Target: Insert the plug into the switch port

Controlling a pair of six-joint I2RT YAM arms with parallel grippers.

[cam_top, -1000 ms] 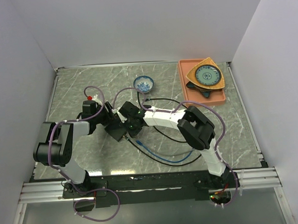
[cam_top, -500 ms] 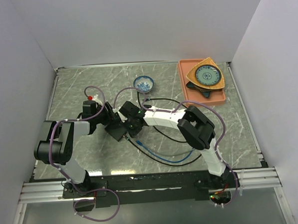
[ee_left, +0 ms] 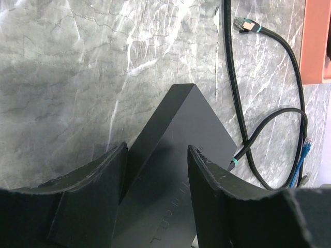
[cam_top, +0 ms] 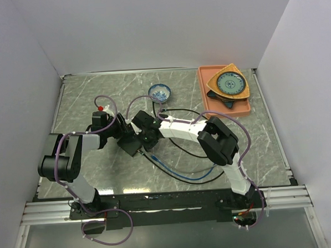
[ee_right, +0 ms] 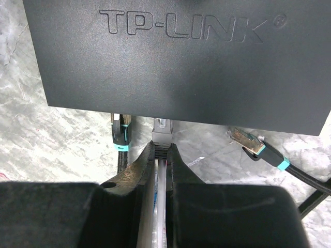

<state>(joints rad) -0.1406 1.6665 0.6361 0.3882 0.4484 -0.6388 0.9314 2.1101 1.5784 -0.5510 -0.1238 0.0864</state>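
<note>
One matte switch (ee_right: 176, 57) — marbled table (ee_left: 62, 77)

Switch (ee_right: 181, 67) fills the upper half of frame, matte black, TP-LINK embossed on top, port edge facing down-frame. Right gripper (ee_right: 161, 152) at bottom centre, fingers pinched tight on a pale grey plug (ee_right: 162, 129) with its white cable running back between them. Plug tip meets the switch's lower edge; can't tell if it's seated. Just left of it, a black cable (ee_right: 122, 135) with a teal band reaches the same edge. Lower right, a loose connector (ee_right: 247, 140) lies on the marble table (ee_right: 51, 139).
</note>
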